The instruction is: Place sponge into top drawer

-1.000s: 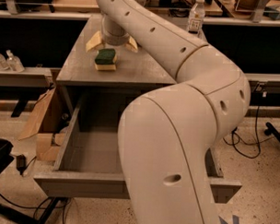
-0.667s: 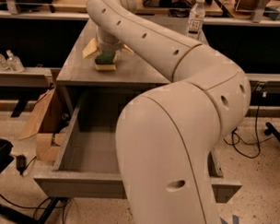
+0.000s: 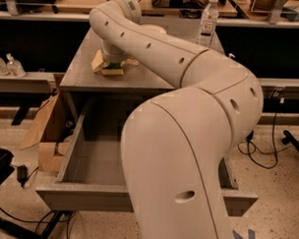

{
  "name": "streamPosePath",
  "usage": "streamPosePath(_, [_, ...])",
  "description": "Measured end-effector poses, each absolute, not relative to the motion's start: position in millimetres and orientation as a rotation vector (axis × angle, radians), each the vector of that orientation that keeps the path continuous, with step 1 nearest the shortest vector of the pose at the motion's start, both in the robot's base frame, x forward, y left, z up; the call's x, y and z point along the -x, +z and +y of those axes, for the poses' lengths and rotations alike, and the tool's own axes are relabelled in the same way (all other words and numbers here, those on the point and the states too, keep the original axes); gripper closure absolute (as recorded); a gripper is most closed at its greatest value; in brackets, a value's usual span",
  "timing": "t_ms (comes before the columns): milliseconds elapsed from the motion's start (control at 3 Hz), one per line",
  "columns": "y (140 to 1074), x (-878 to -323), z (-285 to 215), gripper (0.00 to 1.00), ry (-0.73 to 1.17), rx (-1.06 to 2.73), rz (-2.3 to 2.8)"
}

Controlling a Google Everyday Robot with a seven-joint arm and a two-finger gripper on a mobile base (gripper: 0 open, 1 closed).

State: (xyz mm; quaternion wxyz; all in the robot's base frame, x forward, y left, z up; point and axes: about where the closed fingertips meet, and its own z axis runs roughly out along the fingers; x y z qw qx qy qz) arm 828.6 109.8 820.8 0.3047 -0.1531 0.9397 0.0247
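Note:
The sponge point(image 3: 113, 71) lies on the grey cabinet top point(image 3: 82, 65) at its left side; only its yellow base and a sliver of its dark top show under the wrist. My gripper point(image 3: 114, 65) is down over the sponge, with its tan fingers point(image 3: 98, 60) spread to either side, so it looks open. The top drawer point(image 3: 78, 197) is pulled out below the cabinet top. Its grey inside point(image 3: 96, 159) has nothing showing in it, and my arm hides the right half of it.
A clear water bottle point(image 3: 208, 19) stands at the back right of the cabinet top. A white bowl rim point(image 3: 153, 28) peeks out behind my arm. A cardboard box point(image 3: 46, 132) sits on the floor left of the drawer. Small bottles point(image 3: 6, 65) stand on a left shelf.
My gripper has come down from above the sponge until it sits over it, hiding most of its green top. The sponge and the drawer have not moved.

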Motion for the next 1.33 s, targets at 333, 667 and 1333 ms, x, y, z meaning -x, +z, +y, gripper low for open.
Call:
streamPosePath(333, [814, -830, 109, 0.41, 0.081, 0.389, 2.516])
streamPosePath(667, [821, -830, 109, 0.65, 0.081, 0.389, 2.516])
streamPosePath(1333, [829, -830, 109, 1.00, 0.081, 0.389, 2.516])
